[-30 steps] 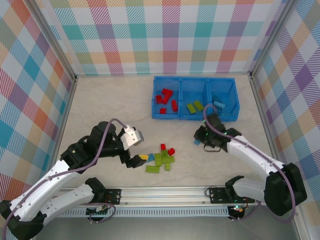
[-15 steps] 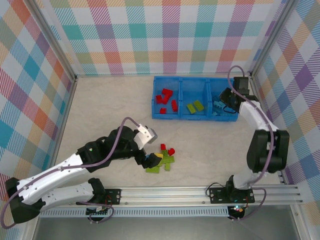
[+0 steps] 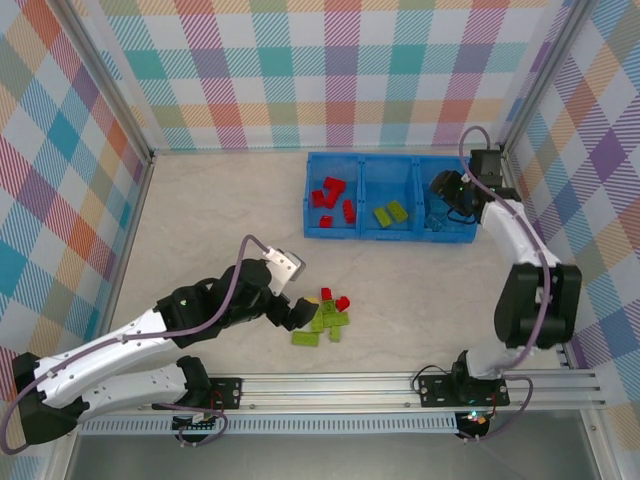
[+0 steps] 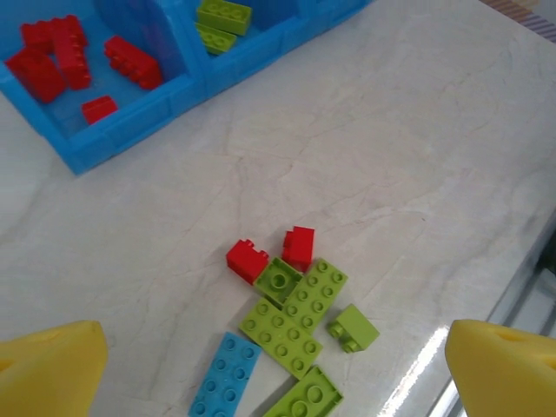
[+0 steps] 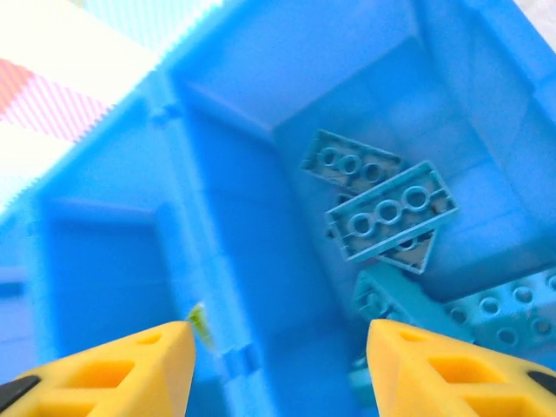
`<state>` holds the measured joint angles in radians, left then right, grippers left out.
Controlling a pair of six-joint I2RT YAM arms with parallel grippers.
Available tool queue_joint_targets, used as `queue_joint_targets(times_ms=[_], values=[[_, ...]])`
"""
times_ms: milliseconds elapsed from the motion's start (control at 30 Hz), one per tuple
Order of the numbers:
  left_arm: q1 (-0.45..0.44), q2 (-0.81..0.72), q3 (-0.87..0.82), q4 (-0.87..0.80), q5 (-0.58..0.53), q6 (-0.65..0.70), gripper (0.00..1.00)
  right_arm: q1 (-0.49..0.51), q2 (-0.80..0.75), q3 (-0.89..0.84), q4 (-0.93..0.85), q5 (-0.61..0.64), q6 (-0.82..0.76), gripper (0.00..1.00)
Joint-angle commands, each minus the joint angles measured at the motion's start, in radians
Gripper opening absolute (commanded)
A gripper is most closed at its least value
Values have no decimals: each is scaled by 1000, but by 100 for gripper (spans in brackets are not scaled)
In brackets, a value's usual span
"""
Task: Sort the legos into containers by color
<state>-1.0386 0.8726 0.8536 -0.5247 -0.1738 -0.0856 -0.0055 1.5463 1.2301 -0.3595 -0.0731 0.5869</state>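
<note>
Small studded legos [image 4: 295, 304] in red, lime green and light blue, clustered loose on the pale table [image 3: 200, 220] at 7 o'clock from the bright blue containers [image 3: 390, 158]; sorted bricks inside, red at 9 o'clock, green at centre, light blue at 3 o'clock; left gripper [image 4: 278, 372] spread wide above the cluster, empty; right gripper [image 5: 278, 365] parted, empty, over the light blue compartment.

Back wall [image 3: 340, 70]: pastel plaid panel, pink, teal, orange, purple and yellow bands on white. Left wall [image 3: 50, 180], right wall [image 3: 590, 150]: same plaid. Grey metal posts [image 3: 100, 75] at corners where panels meet. Tabletop [image 3: 220, 220]: pale cream, faint marble veining. Aluminium rail [image 3: 340, 385] along near edge. Light soft, even; glare patch [image 4: 421, 360] on tabletop in left wrist view.
</note>
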Motion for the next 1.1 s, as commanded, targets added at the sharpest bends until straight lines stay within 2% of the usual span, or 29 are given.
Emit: queue_joint_targets(times_ms=[0, 100, 233, 367, 533, 667, 767, 1067], values=[[0, -30, 0, -47, -93, 27, 100, 91, -148, -59, -41, -93, -7, 56], [31, -32, 13, -104, -80, 92, 100, 219, -232, -100, -132, -84, -64, 57], [96, -35, 28, -152, -9, 192, 100, 405, -283, -166, -251, -98, -95, 57], [169, -44, 7, -140, 41, 251, 100, 582, -262, -245, -309, -113, -56, 57], [195, -40, -31, -119, 88, 267, 100, 751, -187, -324, -280, -93, -57, 59], [196, -55, -53, -144, 167, 335, 100, 812, -110, -340, -237, -81, -117, 59], [196, -80, -73, -151, 210, 400, 100, 823, -65, -339, -175, -84, -148, 60], [196, -90, -90, -153, 211, 425, 100, 825, 64, -312, -58, -64, -214, 58]])
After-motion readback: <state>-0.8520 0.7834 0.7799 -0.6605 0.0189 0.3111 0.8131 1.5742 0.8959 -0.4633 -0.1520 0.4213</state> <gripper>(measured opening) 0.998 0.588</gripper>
